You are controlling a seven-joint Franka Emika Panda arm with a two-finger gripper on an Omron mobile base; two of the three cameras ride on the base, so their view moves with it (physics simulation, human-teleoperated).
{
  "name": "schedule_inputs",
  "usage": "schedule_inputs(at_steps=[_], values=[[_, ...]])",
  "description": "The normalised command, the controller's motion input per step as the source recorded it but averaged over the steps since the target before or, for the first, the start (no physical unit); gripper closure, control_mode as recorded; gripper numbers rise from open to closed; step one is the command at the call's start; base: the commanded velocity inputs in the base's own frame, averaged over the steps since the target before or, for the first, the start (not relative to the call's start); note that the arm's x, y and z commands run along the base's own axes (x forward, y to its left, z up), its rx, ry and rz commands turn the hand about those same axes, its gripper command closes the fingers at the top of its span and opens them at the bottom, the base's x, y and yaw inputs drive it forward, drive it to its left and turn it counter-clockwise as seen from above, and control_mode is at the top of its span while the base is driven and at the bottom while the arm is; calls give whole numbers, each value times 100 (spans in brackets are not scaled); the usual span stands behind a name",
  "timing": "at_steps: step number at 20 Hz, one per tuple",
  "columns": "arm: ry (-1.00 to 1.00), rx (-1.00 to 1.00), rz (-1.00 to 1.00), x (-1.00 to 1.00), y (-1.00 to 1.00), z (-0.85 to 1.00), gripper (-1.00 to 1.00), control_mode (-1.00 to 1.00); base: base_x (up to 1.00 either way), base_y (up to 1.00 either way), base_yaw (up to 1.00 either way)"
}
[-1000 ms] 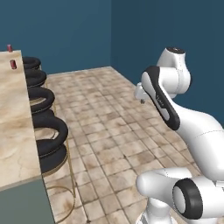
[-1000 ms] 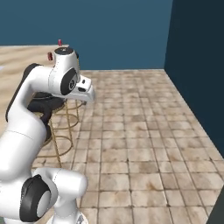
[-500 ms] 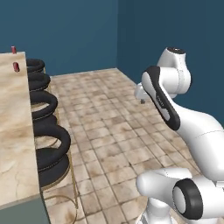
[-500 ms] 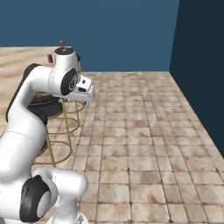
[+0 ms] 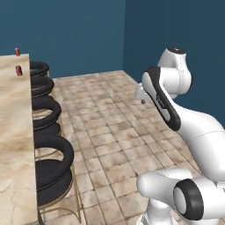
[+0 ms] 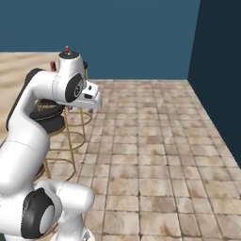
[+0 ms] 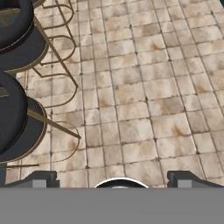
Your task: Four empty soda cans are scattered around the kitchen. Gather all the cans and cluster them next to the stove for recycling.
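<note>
Tool (image 7: pixel 112 179) open over floor tiles, soda cans (image 5: pixel 18 70) well apart on counter (image 5: pixel 15 145)

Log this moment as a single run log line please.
gripper: open, empty, over floor | cans: two on far counter end | stools: along counter

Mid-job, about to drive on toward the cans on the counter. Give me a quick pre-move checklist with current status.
1. Gripper open and empty: ok, fingertips stand wide apart over bare floor tiles.
2. Cans located: ok, two soda cans at the far end of the marble counter.
3. Cans within reach: not ok, they sit far ahead of the arm.
4. Bar stools along the counter: ok, apart from the arm.
5. Stove position: cannot tell.
6. Other two cans: cannot tell.
</note>
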Motion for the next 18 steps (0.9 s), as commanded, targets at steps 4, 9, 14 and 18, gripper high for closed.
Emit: schedule_inputs(at_steps=[4, 9, 14, 18], values=[[0, 0, 0, 0, 0, 0, -100, 100, 53, -25, 6], [0, 0, 0, 0, 0, 0, -100, 100, 51, -26, 6], [0, 0, 0, 0, 0, 0, -100, 100, 45, -30, 8], [0, 0, 0, 0, 0, 0, -100, 100, 45, -30, 8]])
